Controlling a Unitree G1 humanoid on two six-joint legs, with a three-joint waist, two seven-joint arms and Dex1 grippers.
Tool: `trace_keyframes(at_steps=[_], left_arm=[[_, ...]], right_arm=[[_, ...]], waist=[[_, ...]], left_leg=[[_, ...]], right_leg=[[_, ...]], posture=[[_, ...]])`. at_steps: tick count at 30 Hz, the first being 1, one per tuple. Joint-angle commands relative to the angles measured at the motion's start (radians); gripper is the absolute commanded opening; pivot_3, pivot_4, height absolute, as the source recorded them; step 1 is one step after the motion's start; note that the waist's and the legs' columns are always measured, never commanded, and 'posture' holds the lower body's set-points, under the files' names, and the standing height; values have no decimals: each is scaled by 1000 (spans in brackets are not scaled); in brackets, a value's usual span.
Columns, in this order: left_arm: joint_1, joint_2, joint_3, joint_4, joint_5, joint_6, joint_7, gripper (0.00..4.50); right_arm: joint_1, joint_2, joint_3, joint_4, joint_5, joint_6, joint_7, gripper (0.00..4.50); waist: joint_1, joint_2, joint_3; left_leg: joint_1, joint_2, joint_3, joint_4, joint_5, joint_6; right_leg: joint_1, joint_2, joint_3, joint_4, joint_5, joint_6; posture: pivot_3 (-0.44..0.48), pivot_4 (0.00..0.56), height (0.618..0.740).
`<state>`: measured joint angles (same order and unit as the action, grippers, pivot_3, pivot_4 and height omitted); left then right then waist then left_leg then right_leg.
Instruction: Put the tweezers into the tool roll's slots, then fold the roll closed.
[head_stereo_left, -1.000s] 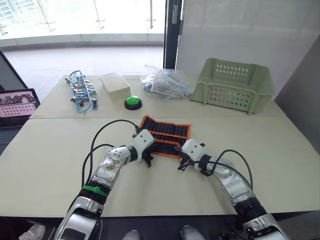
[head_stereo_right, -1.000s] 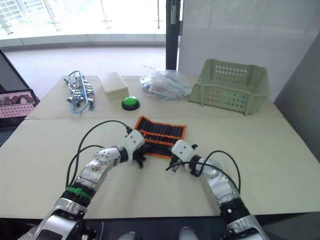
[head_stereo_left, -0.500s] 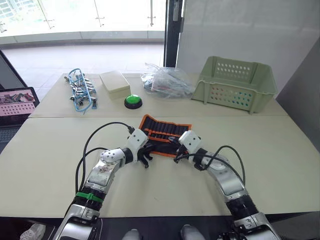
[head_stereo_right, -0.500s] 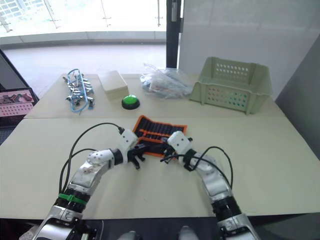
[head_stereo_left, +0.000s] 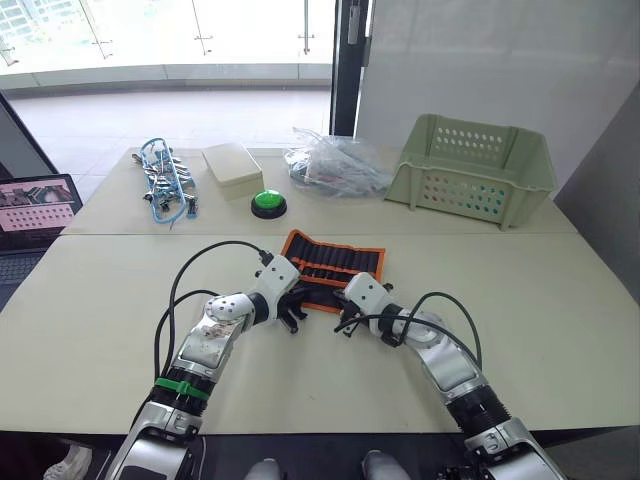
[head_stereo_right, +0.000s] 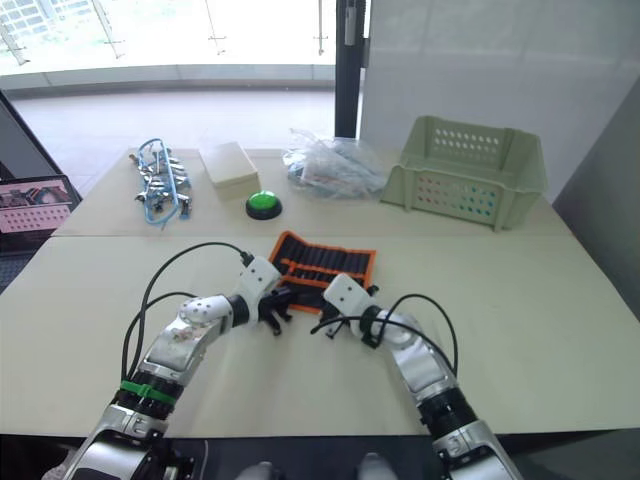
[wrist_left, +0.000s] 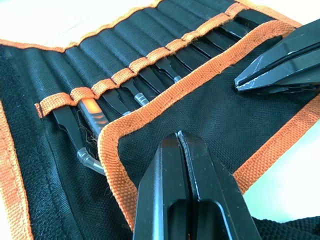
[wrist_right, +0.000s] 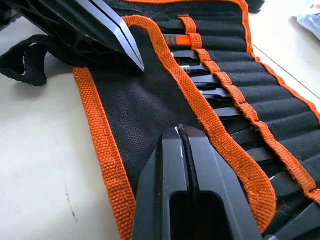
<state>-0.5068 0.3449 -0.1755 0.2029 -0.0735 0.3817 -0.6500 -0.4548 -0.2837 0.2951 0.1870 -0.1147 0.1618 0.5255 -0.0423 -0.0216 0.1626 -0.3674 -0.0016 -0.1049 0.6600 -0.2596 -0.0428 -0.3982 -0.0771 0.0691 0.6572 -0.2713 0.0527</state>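
The tool roll (head_stereo_left: 334, 270) lay flat on the counter (head_stereo_left: 560, 300), just ahead of both pairs of fingers, with its orange-edged lower flap folded up over the bottom of the slot row. The tweezers (wrist_left: 167, 70) sat in the narrow slots under the orange band, their black ends showing between the band and the flap's edge; one slot near the left gripper's end held a piece with an orange mark on it.

The left gripper (wrist_left: 184, 145) had its two black fingers pressed together with nothing between them, the tips resting on the folded flap near its corner. The right gripper (wrist_right: 183, 136) was likewise clenched empty, its tips set on the same flap close to the orange binding. In each wrist view the other arm's closed fingers pointed down onto the flap a little way off, so the two sets of tips stood near each other on the fabric without touching. A loose black strap (wrist_right: 22, 65) of the roll curled on the counter beside the left fingers.

Well beyond the roll, away from the fingers, stood a green button (head_stereo_left: 266, 204), a cream box (head_stereo_left: 231, 168), a tangle of blue-and-silver clips (head_stereo_left: 165, 185), a clear plastic bag (head_stereo_left: 335, 168) and a pale green basket (head_stereo_left: 470, 172). A laptop (head_stereo_left: 35, 205) stood off the counter's left edge.
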Motion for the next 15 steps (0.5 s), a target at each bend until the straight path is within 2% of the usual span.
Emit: trace_keyframes(at_steps=[1,9,15], left_arm=[[36,18,19,8,7,62,19,11],[72,32,63,-61,-36,74,11,11],[87,27,158,-205,-199,65,-71,11]], right_arm=[[33,-29,-39,20,-17,96,-27,17],[64,-47,-103,-117,69,44,12,17],[42,-71,-255,-248,269,119,80,17]], waist=[[1,0,0],[6,0,0],[-4,0,0]], left_leg=[[1,0,0,0,0,0],[7,0,-1,-1,0,0],[1,1,-1,-1,0,0]], right_leg=[[2,0,0,0,0,0],[9,0,-1,-4,0,0],[5,1,-1,-7,0,0]], posture=[[0,150,740],[0,150,740],[0,150,740]])
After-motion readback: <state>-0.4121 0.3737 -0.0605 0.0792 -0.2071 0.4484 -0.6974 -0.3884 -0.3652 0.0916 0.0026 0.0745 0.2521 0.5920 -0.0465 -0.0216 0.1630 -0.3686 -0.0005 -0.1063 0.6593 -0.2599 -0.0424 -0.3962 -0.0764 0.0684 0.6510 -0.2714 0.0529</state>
